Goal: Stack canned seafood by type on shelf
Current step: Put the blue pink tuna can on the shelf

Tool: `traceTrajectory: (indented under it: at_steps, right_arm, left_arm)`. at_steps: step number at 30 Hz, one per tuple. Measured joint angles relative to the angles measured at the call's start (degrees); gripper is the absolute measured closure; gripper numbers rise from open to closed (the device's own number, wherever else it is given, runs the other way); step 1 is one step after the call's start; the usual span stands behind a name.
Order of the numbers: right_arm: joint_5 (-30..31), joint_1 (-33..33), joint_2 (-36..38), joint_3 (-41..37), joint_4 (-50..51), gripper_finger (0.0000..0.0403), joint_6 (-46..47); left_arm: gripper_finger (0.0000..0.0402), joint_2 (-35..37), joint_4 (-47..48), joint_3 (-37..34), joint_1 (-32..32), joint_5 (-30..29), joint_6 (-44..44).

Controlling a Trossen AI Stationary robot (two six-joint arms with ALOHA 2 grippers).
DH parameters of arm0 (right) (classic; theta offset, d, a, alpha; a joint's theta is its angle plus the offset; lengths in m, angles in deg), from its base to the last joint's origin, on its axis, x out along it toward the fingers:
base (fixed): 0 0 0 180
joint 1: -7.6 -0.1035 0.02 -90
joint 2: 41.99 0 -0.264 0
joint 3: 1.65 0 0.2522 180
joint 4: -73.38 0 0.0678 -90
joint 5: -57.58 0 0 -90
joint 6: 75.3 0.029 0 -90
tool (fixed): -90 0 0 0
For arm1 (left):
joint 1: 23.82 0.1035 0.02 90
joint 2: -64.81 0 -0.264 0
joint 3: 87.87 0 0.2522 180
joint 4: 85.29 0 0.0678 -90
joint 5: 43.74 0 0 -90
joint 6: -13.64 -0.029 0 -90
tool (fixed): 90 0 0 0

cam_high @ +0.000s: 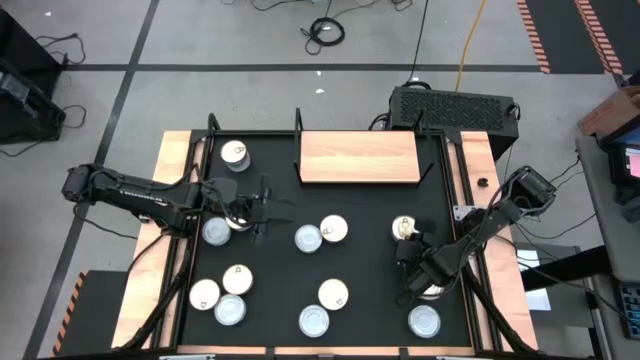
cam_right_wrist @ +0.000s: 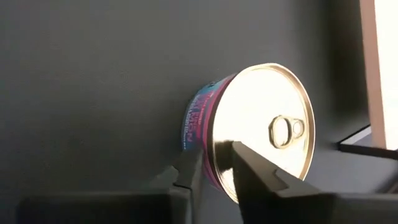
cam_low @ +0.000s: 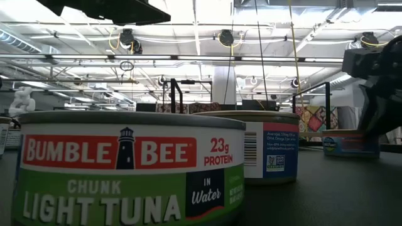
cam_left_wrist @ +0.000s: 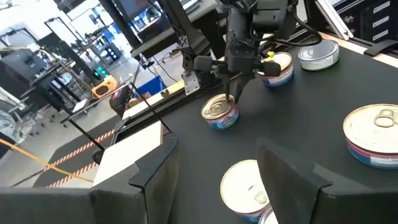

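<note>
The right pincer [cam_high: 408,243] sits at about 4 o'clock on the surface [cam_high: 360,300], its fingers [cam_right_wrist: 249,171] pinched across the rim of a gold-topped tin [cam_right_wrist: 261,127], one inside the lip and one on the label wall. That thin edge hold looks risky: the tin could twist or slip free on the lift toward the shelf [cam_high: 358,158] at 12 o'clock. The left pincer [cam_high: 262,208] waits spread wide and empty near 9 o'clock, among other tins [cam_high: 320,232]. A dropped tin could roll into its neighbours.
</note>
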Motion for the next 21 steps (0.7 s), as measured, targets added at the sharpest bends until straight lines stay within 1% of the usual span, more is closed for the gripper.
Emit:
traceTrajectory:
  at_steps: [4,5,14,21]
  right_arm:
    - [0.6,0.8,0.0,0.2,-0.4,0.0391,-0.9]
    - [0.6,1.0,0.0,0.4,-0.5,0.0396,-1.8]
    - [0.2,4.1,-0.3,4.6,-1.0,0.0402,-5.3]
    - [2.5,6.0,-0.3,6.5,-0.6,0.0403,-7.4]
  left_arm:
    - [0.0185,0.0,0.5,0.0,0.0,0.0,0.4]
    - [0.0185,0.0,0.4,0.0,0.0,0.0,0.4]
    - [0.0185,0.0,-0.1,0.0,0.0,0.0,0.5]
    - [0.0185,0.0,-0.2,0.0,0.0,0.0,0.6]
